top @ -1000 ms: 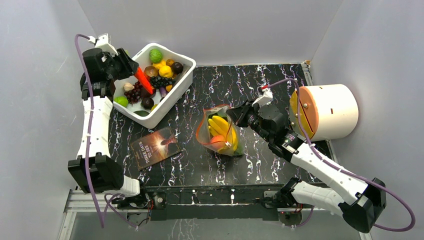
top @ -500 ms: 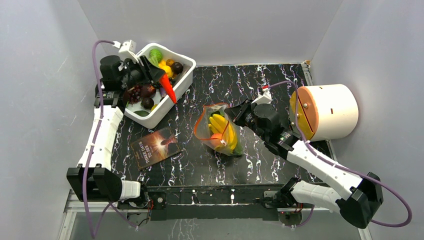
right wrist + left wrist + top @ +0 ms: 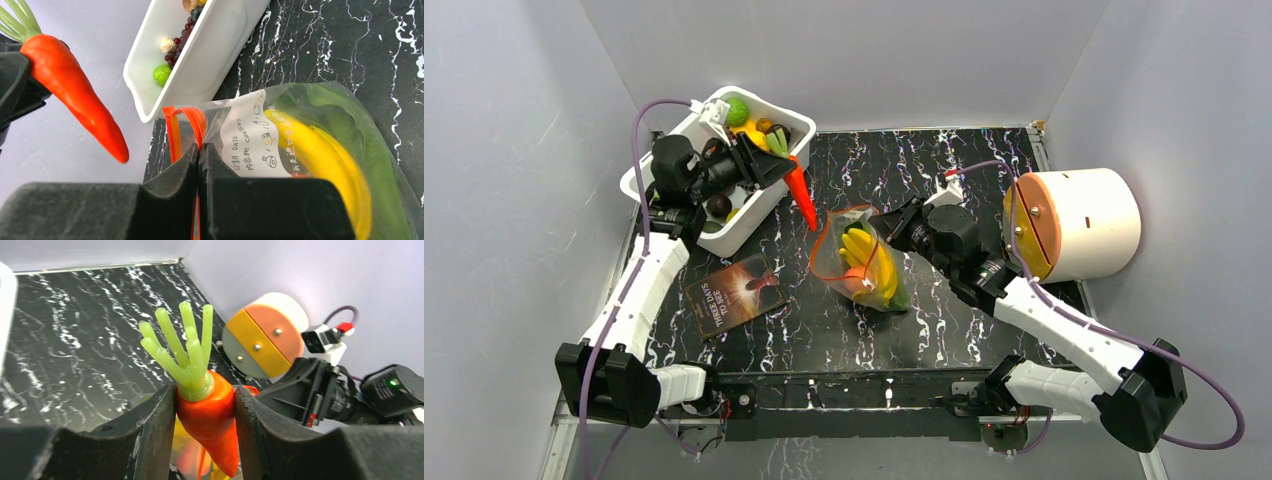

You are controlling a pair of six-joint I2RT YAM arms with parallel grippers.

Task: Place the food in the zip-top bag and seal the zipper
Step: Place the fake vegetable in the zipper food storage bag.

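My left gripper (image 3: 782,168) is shut on an orange carrot (image 3: 803,197) with green stalks; it hangs tip-down just left of the bag's mouth, above the table. It also shows in the left wrist view (image 3: 210,420) and the right wrist view (image 3: 75,92). The clear zip-top bag (image 3: 864,262) lies at mid-table holding a yellow banana bunch (image 3: 871,260), a long green vegetable (image 3: 370,150) and a reddish piece. My right gripper (image 3: 882,228) is shut on the bag's edge at the red-orange zipper (image 3: 185,127), holding the mouth open.
A white tub (image 3: 796,128) with several toy fruits stands at the back left. A dark booklet (image 3: 734,294) lies on the marbled table left of the bag. A white cylinder with an orange and yellow face (image 3: 1074,222) stands at the right.
My left gripper has carried the carrot out of the tub and rightward to beside the bag's mouth. The right gripper has kept its hold on the bag, shifting slightly left.
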